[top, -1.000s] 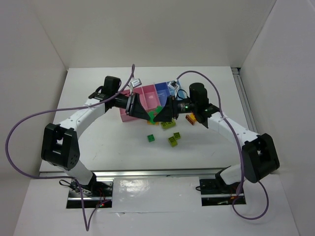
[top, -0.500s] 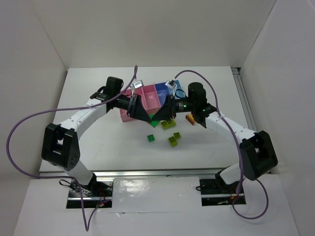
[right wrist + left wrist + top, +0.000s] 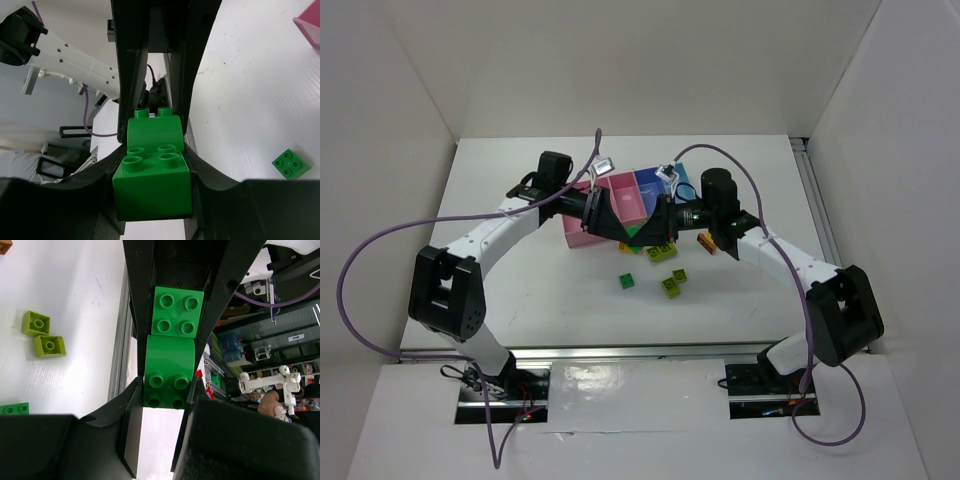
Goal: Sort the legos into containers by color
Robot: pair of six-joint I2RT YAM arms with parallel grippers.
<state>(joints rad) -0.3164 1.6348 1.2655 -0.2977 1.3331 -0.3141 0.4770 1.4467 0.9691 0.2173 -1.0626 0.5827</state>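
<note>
Two joined green bricks are hanging over the tabletop [image 3: 540, 290], just in front of the bins [image 3: 620, 197]. With fingers clamped, the left end effector [image 3: 167, 390] is gripping the curved brick [image 3: 169, 357] while the right end effector [image 3: 152, 165] is gripping the square brick [image 3: 152, 192]. Should they be pulling apart, a skewed tug is risking one brick slipping free, dropping among the loose legos [image 3: 672, 283] or bouncing into a wrong bin.

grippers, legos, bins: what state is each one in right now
left gripper: shut on curved green lego
right gripper: shut on square green lego
curved green lego: joined to square green lego
lime-green legos: loose on the table
bins: open
</note>
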